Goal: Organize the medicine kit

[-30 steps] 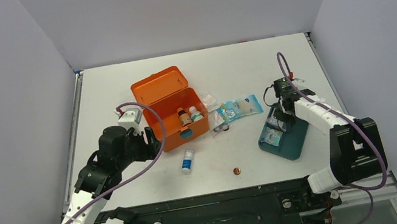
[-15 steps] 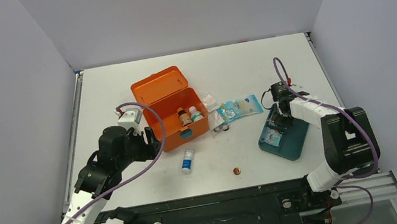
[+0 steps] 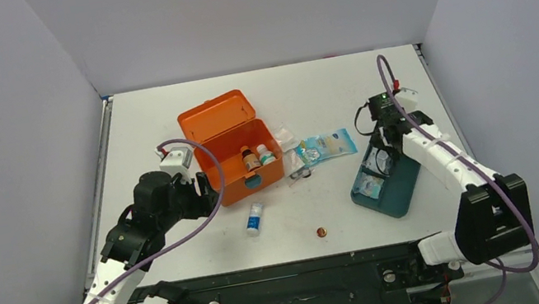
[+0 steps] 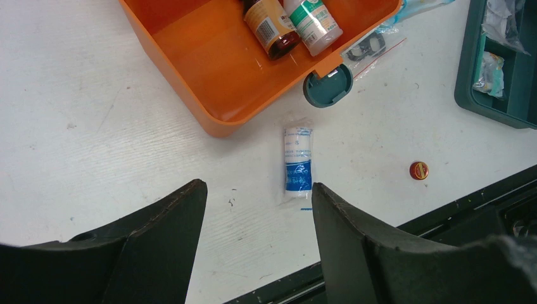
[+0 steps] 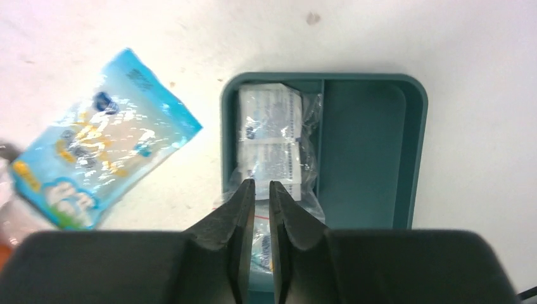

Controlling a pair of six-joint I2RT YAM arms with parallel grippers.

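From above: seeing the medicine kit [image 3: 216,117] open left of the table's middle, lid thrown back, with the left gripper [image 3: 206,188] just beside its left wall and the right gripper [image 3: 381,157] hanging over the teal divided tray [image 3: 406,193] well to the right. At the left wrist: spreading wide over bare table, gripping nothing, facing a wrapped bandage roll [image 4: 297,166], a red cap [image 4: 418,170], and the kit's brown bottle [image 4: 272,28] and white bottle [image 4: 313,22] side by side. At the right wrist: standing a narrow slit apart above a film-wrapped white packet [image 5: 271,136] in one compartment of the tray, with a blue pouch [image 5: 95,164] beside the tray; pinching film or not, cannot tell.
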